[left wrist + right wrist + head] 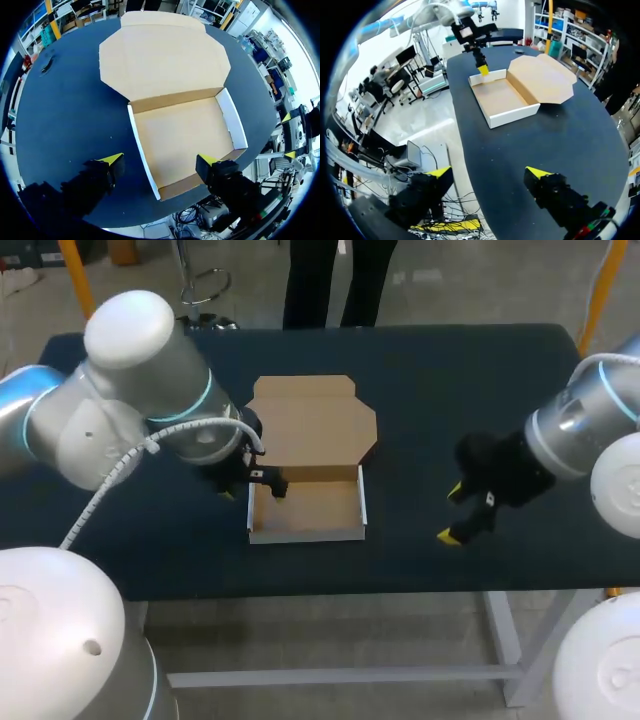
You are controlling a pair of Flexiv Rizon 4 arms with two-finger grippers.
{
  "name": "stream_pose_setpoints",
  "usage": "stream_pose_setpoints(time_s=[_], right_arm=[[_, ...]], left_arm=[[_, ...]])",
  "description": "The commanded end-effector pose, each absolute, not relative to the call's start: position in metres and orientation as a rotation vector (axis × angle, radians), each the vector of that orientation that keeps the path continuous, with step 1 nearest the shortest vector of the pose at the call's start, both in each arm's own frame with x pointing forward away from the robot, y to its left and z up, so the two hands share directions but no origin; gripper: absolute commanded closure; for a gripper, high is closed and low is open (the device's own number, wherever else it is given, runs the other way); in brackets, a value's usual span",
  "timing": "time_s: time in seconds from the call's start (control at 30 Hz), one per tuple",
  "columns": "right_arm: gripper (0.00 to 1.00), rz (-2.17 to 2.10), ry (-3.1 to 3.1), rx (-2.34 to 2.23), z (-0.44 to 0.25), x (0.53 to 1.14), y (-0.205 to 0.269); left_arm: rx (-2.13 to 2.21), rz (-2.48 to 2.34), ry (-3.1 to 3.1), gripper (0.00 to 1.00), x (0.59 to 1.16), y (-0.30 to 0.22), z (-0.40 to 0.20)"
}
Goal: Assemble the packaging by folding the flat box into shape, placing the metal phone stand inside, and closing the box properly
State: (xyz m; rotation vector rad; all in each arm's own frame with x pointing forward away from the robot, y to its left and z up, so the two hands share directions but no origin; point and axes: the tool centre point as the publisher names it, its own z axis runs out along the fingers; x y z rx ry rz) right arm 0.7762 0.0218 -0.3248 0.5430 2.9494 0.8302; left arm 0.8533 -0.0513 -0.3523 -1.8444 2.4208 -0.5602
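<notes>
The cardboard box [305,512] stands folded into a shallow tray at the table's middle, its lid [315,425] lying open and flat behind it. My left gripper [252,488] hovers open at the tray's left wall. In the left wrist view the left gripper [160,160] straddles that wall, one finger outside and one over the tray [182,135], touching nothing. My right gripper [452,513] hangs open over bare table to the right of the box. From the right wrist, the right gripper [489,172] is well short of the tray [502,97]. The metal phone stand shows in both wrist views.
The dark table [430,380] has free room on both sides of the box and in front of it. The small dark phone stand lies near the far left edge. The front edge [400,585] runs close below the tray.
</notes>
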Motion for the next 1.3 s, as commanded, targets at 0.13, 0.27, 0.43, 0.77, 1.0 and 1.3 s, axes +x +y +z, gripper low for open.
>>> stream_pose_setpoints(time_s=[0.13, 0.27, 0.43, 0.77, 1.0, 1.3], right_arm=[[0.00, 0.873, 2.936, 0.558, -0.319, 0.774, 0.011], [0.00, 0.890, 2.930, 0.583, -0.317, 0.775, 0.009], [0.00, 0.913, 2.911, 0.612, -0.313, 0.774, 0.004], [0.00, 0.937, 2.883, 0.711, -0.308, 0.768, -0.008], [0.00, 0.939, 2.833, 0.870, -0.301, 0.761, -0.021], [0.00, 0.801, 2.770, 1.153, -0.289, 0.750, -0.041]], left_arm=[[-1.609, -1.003, 2.664, 0.00, 0.818, -0.033, -0.320], [-1.475, -1.045, 2.726, 0.00, 0.803, -0.029, -0.309], [-1.414, -1.085, 2.756, 0.00, 0.790, -0.019, -0.297], [-1.326, -1.093, 2.861, 0.00, 0.766, 0.000, -0.280], [-1.477, -1.018, 2.809, 0.00, 0.755, 0.007, -0.269], [-1.672, -0.907, 2.720, 0.00, 0.740, 0.015, -0.247]])
